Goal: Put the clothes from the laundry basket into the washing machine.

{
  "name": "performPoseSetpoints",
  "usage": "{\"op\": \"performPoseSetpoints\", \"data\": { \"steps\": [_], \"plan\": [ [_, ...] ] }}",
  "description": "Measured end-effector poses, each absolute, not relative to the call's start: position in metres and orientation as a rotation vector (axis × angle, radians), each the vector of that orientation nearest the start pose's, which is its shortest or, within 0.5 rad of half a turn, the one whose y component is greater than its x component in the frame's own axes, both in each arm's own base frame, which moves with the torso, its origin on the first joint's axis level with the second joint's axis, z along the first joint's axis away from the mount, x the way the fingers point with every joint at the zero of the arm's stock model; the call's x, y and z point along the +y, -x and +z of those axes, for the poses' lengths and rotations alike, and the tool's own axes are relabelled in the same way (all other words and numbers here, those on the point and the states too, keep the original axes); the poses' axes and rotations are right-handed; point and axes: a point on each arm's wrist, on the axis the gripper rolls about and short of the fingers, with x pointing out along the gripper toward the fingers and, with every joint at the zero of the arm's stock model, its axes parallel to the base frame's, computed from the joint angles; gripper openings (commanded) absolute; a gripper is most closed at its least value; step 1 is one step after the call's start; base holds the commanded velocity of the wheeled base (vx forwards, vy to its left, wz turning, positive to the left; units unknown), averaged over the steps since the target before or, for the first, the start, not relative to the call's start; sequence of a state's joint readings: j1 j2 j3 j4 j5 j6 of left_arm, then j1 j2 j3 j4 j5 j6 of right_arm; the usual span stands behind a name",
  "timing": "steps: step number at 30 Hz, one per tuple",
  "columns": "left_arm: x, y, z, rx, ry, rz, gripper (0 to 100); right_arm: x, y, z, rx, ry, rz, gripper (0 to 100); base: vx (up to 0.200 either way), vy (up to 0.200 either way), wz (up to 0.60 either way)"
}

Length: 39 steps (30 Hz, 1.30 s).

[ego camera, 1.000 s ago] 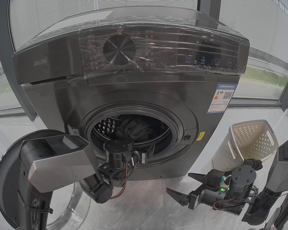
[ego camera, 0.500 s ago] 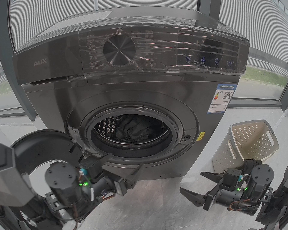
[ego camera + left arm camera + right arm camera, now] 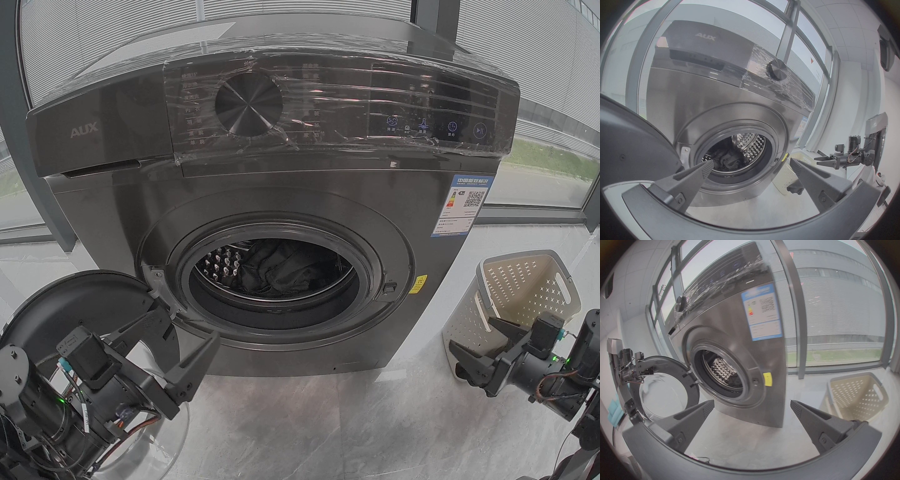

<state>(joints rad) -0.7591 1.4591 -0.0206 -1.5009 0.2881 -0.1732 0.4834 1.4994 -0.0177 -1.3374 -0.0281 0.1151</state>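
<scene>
The grey washing machine stands with its round door swung open to the left. Dark clothes lie inside the drum, also seen from the left wrist. The cream laundry basket stands on the floor to the right of the machine, and its visible inside is bare. My left gripper is open and holds nothing, low in front of the open door. My right gripper is open too and holds nothing, just in front of the basket's near wall.
Grey tiled floor stretches in front of the machine between my two arms. Window walls run behind the machine and the basket. The open door's glass juts out on the left.
My left arm has drawn back from the drum opening, up and to the left, in front of the door. My right gripper has moved right, up to the basket. The clothes stay in the drum.
</scene>
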Motion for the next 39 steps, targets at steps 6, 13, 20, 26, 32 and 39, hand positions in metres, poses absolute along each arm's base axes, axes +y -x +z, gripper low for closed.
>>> {"op": "performPoseSetpoints", "data": {
  "steps": [6,13,20,26,32,39],
  "plan": [
    [-0.096,-0.117,0.143,0.012,0.162,-0.423,100,0.052,-0.130,0.125,0.197,-0.026,0.367,100,-0.167,0.000,0.00],
    [-0.074,-0.096,0.145,0.046,0.105,-0.398,100,0.033,-0.103,0.132,0.169,-0.005,0.301,100,-0.200,0.000,0.00],
    [-0.045,-0.064,0.141,0.064,0.049,-0.380,100,0.018,-0.072,0.131,0.150,0.022,0.243,100,-0.200,0.000,0.00],
    [-0.018,-0.036,0.131,0.051,0.036,-0.316,100,0.007,-0.037,0.123,0.110,0.036,0.197,100,-0.167,0.000,0.00],
    [0.003,-0.009,0.111,0.043,0.033,-0.187,100,0.001,-0.005,0.107,0.053,0.039,0.150,100,0.000,0.000,0.00],
    [0.009,0.015,0.089,0.010,0.046,-0.074,100,0.000,0.016,0.085,0.048,0.038,0.070,100,0.000,0.000,0.00]
  ]
}}
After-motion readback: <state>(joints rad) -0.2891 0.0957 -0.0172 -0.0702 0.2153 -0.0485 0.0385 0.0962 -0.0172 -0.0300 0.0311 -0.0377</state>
